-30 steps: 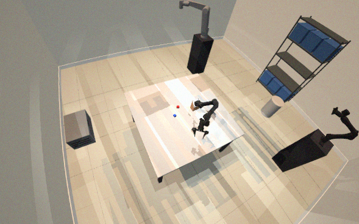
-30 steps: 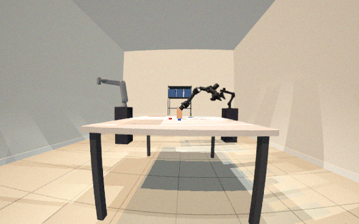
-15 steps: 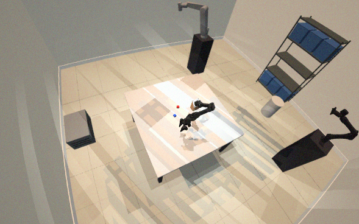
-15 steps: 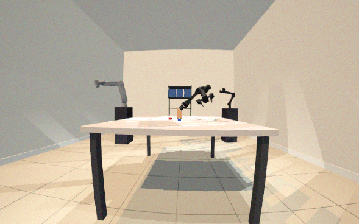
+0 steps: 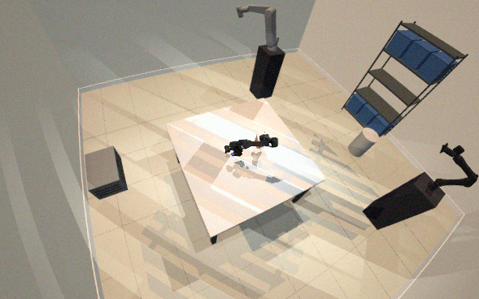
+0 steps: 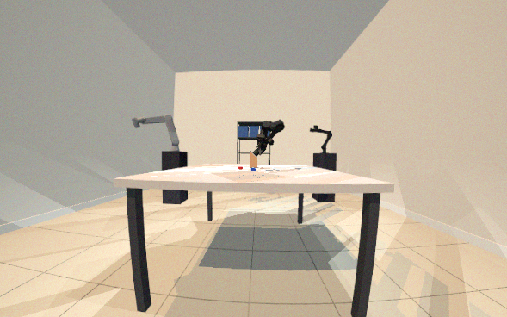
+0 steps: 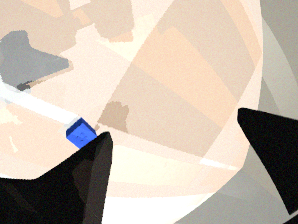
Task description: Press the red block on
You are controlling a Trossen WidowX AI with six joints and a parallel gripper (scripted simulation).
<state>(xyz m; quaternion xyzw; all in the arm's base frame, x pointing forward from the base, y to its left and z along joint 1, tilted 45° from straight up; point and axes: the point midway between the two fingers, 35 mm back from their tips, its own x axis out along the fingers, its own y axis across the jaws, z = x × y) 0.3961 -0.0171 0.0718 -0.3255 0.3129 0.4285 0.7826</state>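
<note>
Small blue block, small red block, both on pale table, tool spread wide.

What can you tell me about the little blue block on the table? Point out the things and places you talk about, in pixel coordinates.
The blue block (image 5: pixel 232 154) (image 6: pixel 253 169) (image 7: pixel 81 133) is small and boxy, bright blue with a darker side, and looks like hard plastic. Tiny marks show on its top, too blurry to make out. It lies flat on the pale table (image 5: pixel 233 215) (image 6: pixel 253 186) (image 7: pixel 135 165), with no red block on it. In the wrist view, one dark finger of the open pincer (image 7: pixel 174 124) hides a corner of it. I can't see anything holding it.
</note>
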